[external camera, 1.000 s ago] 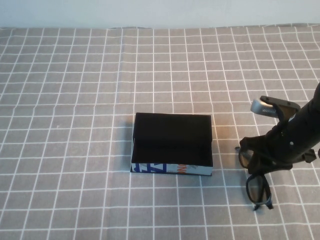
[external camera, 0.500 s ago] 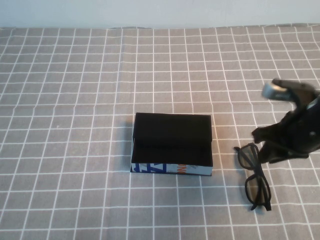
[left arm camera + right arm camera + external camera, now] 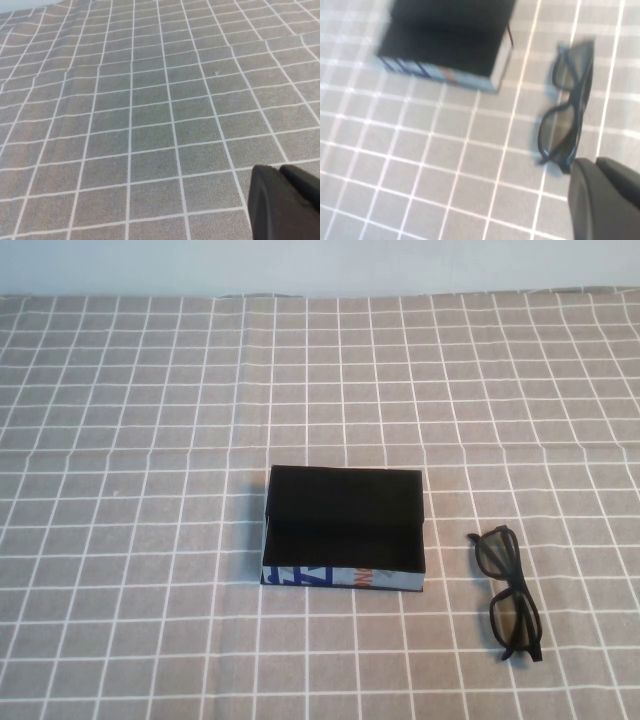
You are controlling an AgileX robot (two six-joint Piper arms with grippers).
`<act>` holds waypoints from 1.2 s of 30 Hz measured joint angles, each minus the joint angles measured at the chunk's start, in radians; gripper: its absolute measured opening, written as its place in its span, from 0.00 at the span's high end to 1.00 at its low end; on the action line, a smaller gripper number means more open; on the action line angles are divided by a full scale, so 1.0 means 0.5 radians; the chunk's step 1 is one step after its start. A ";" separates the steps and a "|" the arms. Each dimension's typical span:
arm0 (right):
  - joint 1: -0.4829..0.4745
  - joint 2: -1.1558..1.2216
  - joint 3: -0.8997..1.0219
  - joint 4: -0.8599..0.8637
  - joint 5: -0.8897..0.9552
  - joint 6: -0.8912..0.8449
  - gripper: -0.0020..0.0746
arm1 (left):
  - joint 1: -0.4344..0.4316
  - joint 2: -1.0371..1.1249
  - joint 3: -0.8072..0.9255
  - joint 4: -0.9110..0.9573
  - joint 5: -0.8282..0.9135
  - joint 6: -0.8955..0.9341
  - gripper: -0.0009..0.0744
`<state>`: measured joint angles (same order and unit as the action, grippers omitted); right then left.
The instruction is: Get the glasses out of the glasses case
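The glasses case (image 3: 345, 578) lies open in the middle of the table, its black inside empty and its light blue printed front facing me. The black glasses (image 3: 508, 590) lie folded flat on the cloth just right of the case, apart from it. Neither arm shows in the high view. In the right wrist view my right gripper (image 3: 595, 162) is shut and empty, above the cloth near one end of the glasses (image 3: 567, 110), with the case (image 3: 440, 74) beyond. In the left wrist view my left gripper (image 3: 280, 170) is shut over bare cloth.
A grey cloth with a white grid (image 3: 150, 440) covers the whole table and has a few shallow creases. A pale wall runs along the far edge (image 3: 320, 265).
My right arm has let go of the glasses and drawn back to the right, out of the high view. The glasses stay flat on the cloth beside the case.
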<state>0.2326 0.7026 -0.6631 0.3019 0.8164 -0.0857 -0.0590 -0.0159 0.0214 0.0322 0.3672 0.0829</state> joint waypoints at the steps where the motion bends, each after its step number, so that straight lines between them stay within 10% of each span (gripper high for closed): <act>1: 0.000 -0.128 0.051 -0.004 -0.019 0.000 0.99 | 0.000 0.000 0.000 0.000 0.000 0.000 0.99; 11: 0.000 -1.367 0.402 -0.106 0.043 0.136 0.99 | 0.000 0.000 0.000 0.000 0.000 0.000 0.99; 26: 0.000 -1.436 0.407 -0.134 0.026 0.141 0.99 | 0.000 0.000 0.000 0.000 0.000 0.000 0.99; 36: -0.035 -1.436 0.879 -0.667 -1.064 0.145 1.00 | 0.000 0.000 0.000 0.000 0.000 0.000 0.99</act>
<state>0.2152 -0.0155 -0.2235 -0.0315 0.2842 -0.0134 -0.0590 -0.0159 0.0214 0.0322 0.3672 0.0829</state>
